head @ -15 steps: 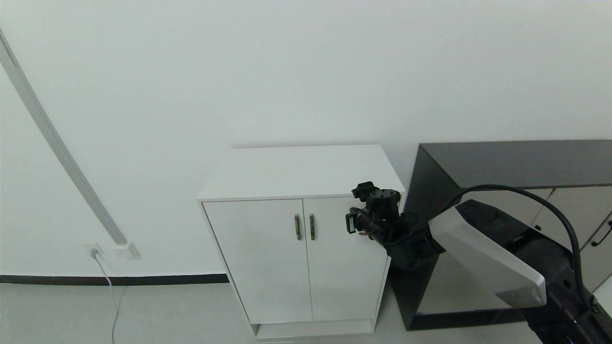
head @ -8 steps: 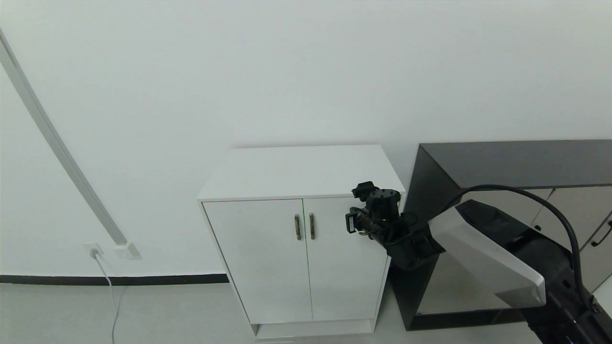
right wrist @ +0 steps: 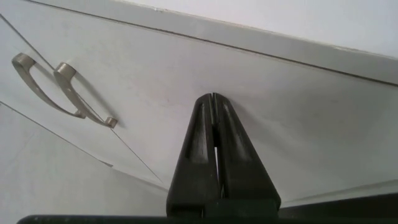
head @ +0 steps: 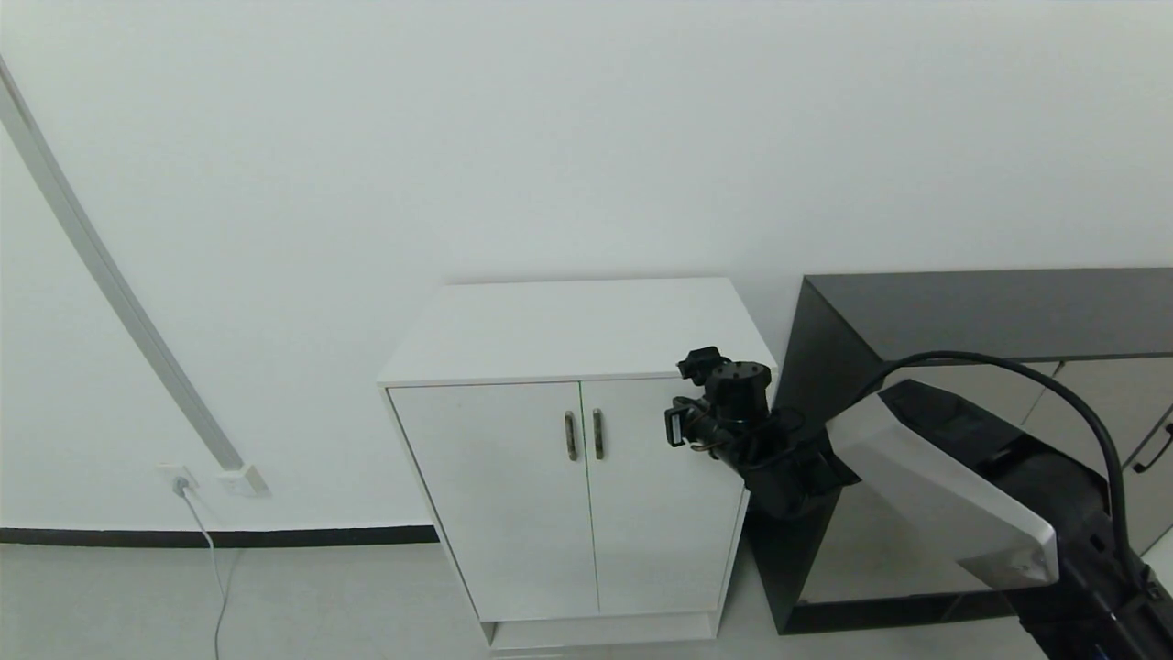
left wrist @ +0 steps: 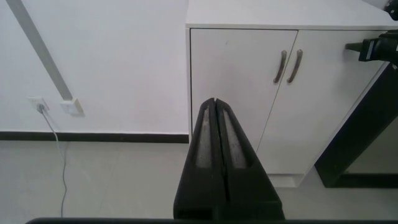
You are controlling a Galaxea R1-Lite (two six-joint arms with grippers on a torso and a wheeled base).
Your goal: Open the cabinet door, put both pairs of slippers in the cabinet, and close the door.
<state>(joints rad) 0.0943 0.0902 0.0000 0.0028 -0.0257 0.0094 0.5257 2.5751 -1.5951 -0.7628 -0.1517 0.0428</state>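
Noted a slight rightward shift of the right gripper (head: 672, 427) since a second ago, with no shift of the cabinet (head: 568, 330). Found, left to right: wall socket (head: 179, 478) with hanging cable (head: 213, 559); left gripper (left wrist: 215, 109) clenched on nothing, well short of the cabinet front; both doors closed, handles (head: 571, 435) at the centre seam; right gripper clenched, empty, tips close against the right door (head: 655, 513) near its top, contact undetermined. Logged a dark sideboard (head: 962, 312) just beside the cabinet's right side.

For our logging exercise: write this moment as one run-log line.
cabinet: both doors closed | right gripper: shut, before right door, clear of handles | left gripper: shut, empty
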